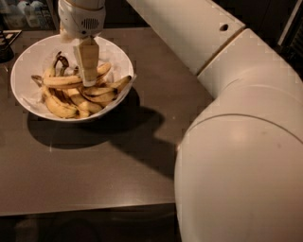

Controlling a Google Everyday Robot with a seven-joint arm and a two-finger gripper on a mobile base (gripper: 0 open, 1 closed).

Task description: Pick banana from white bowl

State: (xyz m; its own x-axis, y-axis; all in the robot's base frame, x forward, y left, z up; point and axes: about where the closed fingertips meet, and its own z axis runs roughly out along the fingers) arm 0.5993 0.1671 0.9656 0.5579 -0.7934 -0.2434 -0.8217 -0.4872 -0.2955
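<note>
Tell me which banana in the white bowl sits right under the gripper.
The long banana lying crosswise on top; the gripper hangs over its middle. The shorter bananas lie lower, toward the near rim.

Likely a kitchen or dining area indoors: a dark brown table [94,179] holds a white bowl [28,61] of bananas [71,97], with bottles [28,14] behind it. The robot's gripper [88,80] hangs inside the bowl.

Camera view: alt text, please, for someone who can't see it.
The claw hangs in the white bowl, its tip at the banana topping the pile. The bowl sits on a dark table; the robot's arm fills the right.
</note>
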